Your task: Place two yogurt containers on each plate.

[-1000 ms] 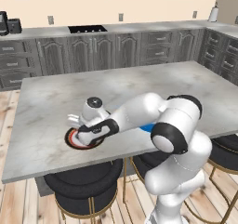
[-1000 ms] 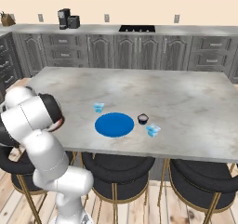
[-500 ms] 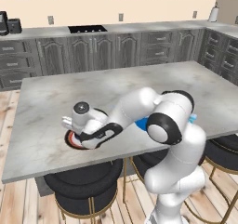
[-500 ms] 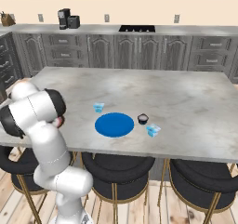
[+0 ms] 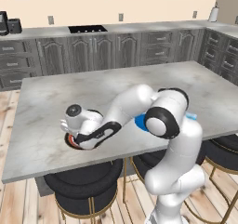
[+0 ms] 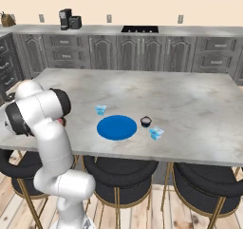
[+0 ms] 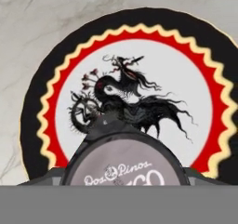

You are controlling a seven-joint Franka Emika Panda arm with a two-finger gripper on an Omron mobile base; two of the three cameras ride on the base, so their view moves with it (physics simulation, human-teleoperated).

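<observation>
Holding a dark yogurt tub (image 7: 122,165) clamped in end effector (image 5: 78,141) over patterned plate (image 7: 204,60); blue plate (image 6: 116,127) bare, three tubs on counter (image 6: 199,104) — none placed yet, approx.

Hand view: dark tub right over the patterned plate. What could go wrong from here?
1. The dark yogurt tub sits between the fingers above the plate's near side, not its centre; released here, it may land near the rim.
2. It leaves the fingers in sight on both sides, so how it is gripped can be checked.
3. The blue plate is bare, with three tubs beside it: none plated yet.
</observation>
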